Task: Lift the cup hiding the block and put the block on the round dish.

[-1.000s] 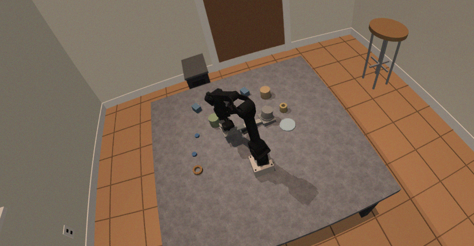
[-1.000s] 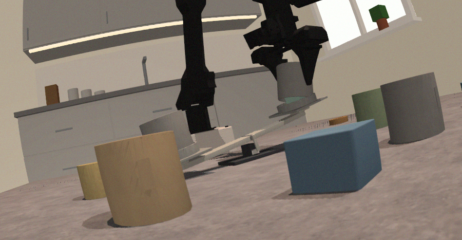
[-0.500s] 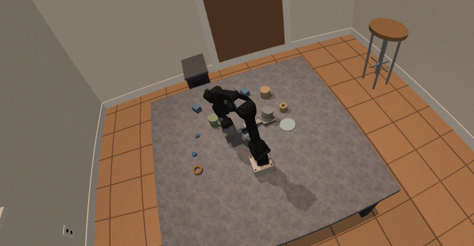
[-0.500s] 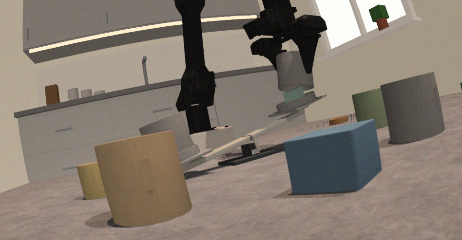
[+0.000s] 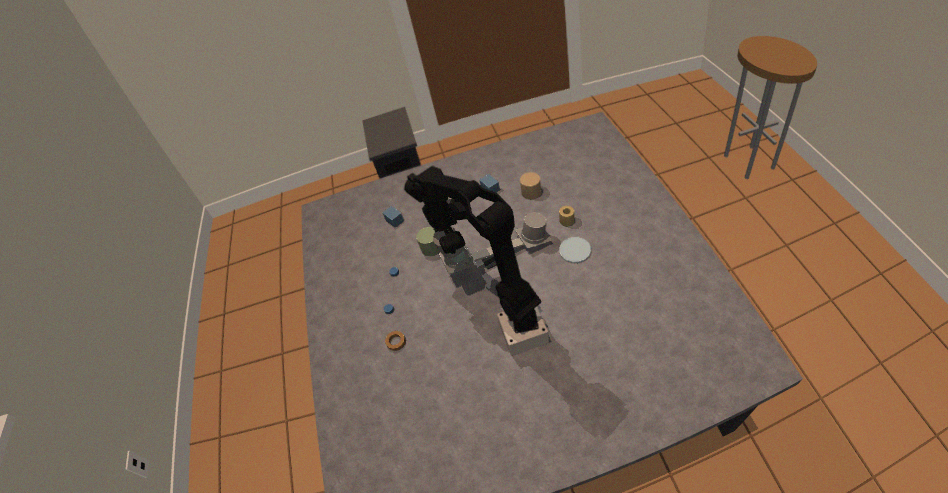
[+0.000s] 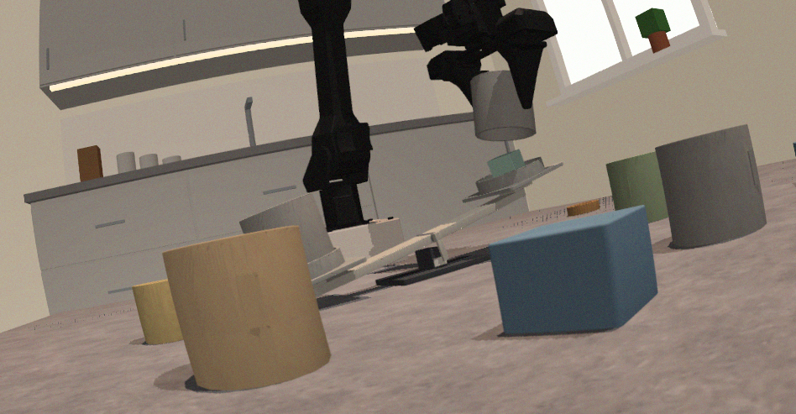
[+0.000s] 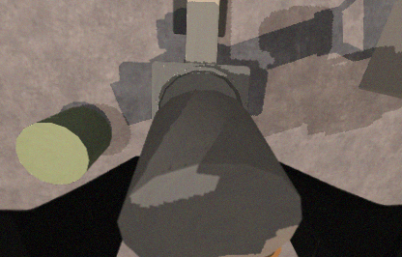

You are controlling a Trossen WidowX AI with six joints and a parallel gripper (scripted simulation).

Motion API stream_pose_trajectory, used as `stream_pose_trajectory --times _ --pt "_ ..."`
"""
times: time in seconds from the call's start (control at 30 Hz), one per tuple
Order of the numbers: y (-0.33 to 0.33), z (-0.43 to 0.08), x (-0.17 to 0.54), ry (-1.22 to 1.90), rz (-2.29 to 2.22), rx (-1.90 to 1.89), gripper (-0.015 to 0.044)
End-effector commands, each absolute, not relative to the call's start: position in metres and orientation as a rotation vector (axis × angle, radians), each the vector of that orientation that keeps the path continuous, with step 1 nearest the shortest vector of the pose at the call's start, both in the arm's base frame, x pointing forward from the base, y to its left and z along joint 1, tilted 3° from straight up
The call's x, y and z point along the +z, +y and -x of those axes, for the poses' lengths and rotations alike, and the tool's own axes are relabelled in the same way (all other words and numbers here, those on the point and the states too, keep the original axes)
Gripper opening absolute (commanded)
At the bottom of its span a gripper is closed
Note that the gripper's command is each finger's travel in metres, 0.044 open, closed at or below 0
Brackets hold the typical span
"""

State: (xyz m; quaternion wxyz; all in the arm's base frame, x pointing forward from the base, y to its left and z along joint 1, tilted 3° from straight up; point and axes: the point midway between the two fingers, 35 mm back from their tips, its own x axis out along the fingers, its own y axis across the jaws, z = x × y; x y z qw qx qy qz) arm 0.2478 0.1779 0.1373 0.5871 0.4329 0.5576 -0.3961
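Note:
My gripper is shut on a grey cup, held upright above one end of the balance. A pale green block lies uncovered on that end's raised pan, with a gap below the cup's rim. The other grey cup stands on the opposite end, which is tilted down, and leans with it. The pale round dish lies beside that low end, with nothing on it. The dish does not show in the exterior view or the wrist view.
A green cylinder stands close to the gripper. A grey cylinder, blue blocks and a tan cylinder stand behind the balance. A yellow hollow cylinder stands near the dish.

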Motion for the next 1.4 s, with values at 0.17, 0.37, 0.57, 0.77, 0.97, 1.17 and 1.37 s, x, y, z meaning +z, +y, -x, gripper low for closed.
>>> stream_pose_trajectory --times 0.17,0.37,0.57,0.77,0.97,1.17,1.37 --pt "0.178 -0.246 0.153 1.297 -1.024 -0.916 0.0" --pt "0.177 -0.245 0.161 1.298 -1.024 -0.916 0.0" --pt "0.176 -0.243 0.168 1.298 -1.024 -0.916 0.0" --pt "0.174 -0.242 0.163 1.3 -1.009 -0.923 0.0" --pt "0.174 -0.242 0.163 1.3 -1.009 -0.923 0.0" --pt "0.174 -0.242 0.163 1.3 -1.009 -0.923 0.0" --pt "0.174 -0.242 0.163 1.3 -1.009 -0.923 0.0"
